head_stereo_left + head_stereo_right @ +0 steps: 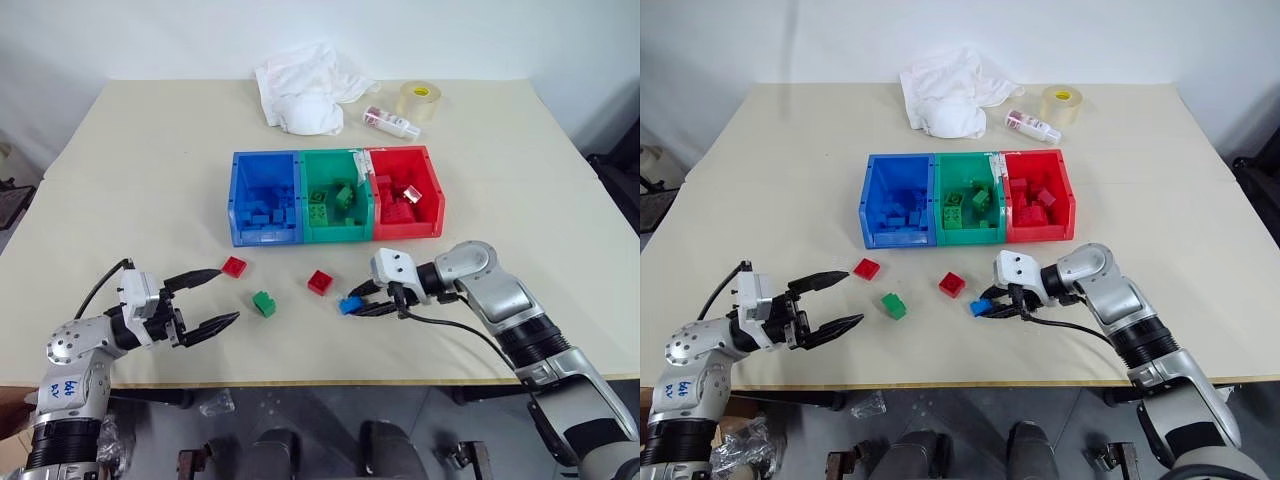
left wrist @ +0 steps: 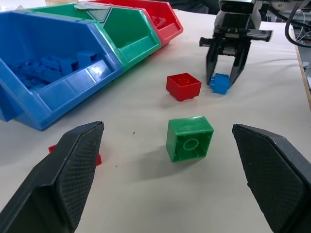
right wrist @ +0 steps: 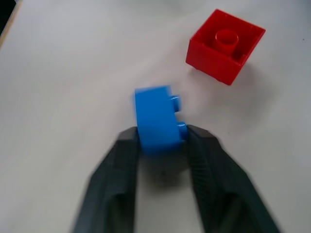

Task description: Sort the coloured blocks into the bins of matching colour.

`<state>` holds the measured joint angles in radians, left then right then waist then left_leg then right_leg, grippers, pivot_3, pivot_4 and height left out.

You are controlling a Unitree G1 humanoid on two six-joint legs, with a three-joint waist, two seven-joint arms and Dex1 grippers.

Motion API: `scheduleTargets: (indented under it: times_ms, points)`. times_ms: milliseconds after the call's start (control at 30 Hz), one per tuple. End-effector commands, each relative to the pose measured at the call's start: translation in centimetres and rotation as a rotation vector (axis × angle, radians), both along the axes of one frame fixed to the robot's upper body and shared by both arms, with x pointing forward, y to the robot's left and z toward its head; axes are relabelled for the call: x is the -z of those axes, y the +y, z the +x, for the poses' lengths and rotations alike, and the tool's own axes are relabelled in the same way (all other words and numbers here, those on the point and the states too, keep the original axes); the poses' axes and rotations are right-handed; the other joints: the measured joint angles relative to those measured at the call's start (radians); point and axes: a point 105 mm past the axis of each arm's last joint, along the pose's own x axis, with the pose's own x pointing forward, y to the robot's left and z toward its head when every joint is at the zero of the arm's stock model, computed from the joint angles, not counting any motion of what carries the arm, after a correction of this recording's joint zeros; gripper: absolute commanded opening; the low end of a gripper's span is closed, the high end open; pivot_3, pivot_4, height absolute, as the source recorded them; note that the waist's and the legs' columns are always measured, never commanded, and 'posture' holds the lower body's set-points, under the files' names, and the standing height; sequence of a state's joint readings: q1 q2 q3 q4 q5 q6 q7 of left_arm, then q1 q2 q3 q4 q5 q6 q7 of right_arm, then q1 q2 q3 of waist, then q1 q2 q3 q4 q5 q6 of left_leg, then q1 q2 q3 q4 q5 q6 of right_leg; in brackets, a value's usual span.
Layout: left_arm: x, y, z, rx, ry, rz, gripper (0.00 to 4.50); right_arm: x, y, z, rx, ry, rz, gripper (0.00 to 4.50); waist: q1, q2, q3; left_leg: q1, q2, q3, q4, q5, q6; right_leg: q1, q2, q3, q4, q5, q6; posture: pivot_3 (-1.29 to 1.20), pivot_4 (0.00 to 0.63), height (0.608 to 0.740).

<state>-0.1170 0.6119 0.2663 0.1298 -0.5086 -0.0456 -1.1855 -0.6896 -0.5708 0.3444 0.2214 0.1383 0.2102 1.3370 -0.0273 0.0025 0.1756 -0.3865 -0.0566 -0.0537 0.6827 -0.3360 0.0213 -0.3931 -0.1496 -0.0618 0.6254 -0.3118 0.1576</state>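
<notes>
While the right gripper (image 1: pixel 366 305) is pinching the blue block (image 3: pixel 156 119) between its jaws near the front edge of the bench (image 1: pixel 150 160), the step in hand looks like the pick-up of that block, which is sitting at bench level and appears not yet lifted. The left gripper (image 1: pixel 215 298) is hovering near the front-left part of the bench with its jaws spread wide and holding nothing. Between the two grippers, a green block (image 2: pixel 189 139) and a red block (image 1: pixel 319 282) are lying loose on the bench, and a second red block (image 1: pixel 233 266) is resting just beside the upper left jaw. The next move, by my reading, is calling for a lift and a carry toward the middle of the bench, across to the blue bin (image 1: pixel 240 205) (the leftmost of the three joined tubs), then a release above it. The green bin (image 1: pixel 335 236) and red bin (image 1: pixel 431 190) are sitting in the same row, each already holding bricks of its colour. The blocks are hard, glossy, squarish plastic with round studs; the bins are smooth moulded plastic; the jaws are showing black cross-hatched pads; the bench top is matte and pale.
</notes>
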Motion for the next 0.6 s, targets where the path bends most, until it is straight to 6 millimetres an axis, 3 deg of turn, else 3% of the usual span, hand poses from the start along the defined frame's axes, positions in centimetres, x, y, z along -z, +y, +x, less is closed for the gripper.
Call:
scheduleTargets:
  times_ms: [33, 167, 333, 600]
  points:
    - [-1.2, 0.5, 0.0, -0.009, -0.047, 0.001, 4.50, -4.6, 0.9, 0.8, 0.008, -0.099, 0.112, 0.87, 0.000, 0.000, 0.000, 0.000, 0.000, 0.000, 0.000, 0.000, 0.000, 0.000, 0.000, 0.000, 0.000, 0.000, 0.000, 0.00, 0.150, 0.740]
    - [-1.2, 0.5, 0.1, -0.007, -0.047, 0.002, 4.50, -7.2, 2.1, 2.0, 0.019, -0.154, 0.168, 0.87, -0.001, 0.000, 0.000, 0.000, 0.000, 0.000, 0.000, 0.000, 0.000, -0.001, 0.000, 0.000, 0.000, 0.000, 0.000, 0.00, 0.150, 0.740]
    - [-1.3, 0.4, 0.4, -0.003, -0.054, 0.002, 4.50, -11.1, 6.2, 5.0, 0.040, -0.254, 0.280, 0.87, -0.011, 0.000, 0.000, 0.000, 0.000, 0.000, -0.001, 0.000, 0.000, -0.001, 0.000, 0.000, 0.001, 0.000, 0.000, 0.00, 0.150, 0.740]
    - [-1.4, 0.1, 0.4, -0.004, -0.065, 0.000, 4.50, -12.2, 11.8, 8.3, 0.138, -0.333, 0.307, 0.87, -0.038, 0.000, 0.000, 0.000, -0.001, -0.005, -0.003, 0.000, -0.001, -0.001, 0.000, -0.002, 0.003, 0.000, -0.001, 0.00, 0.150, 0.740]
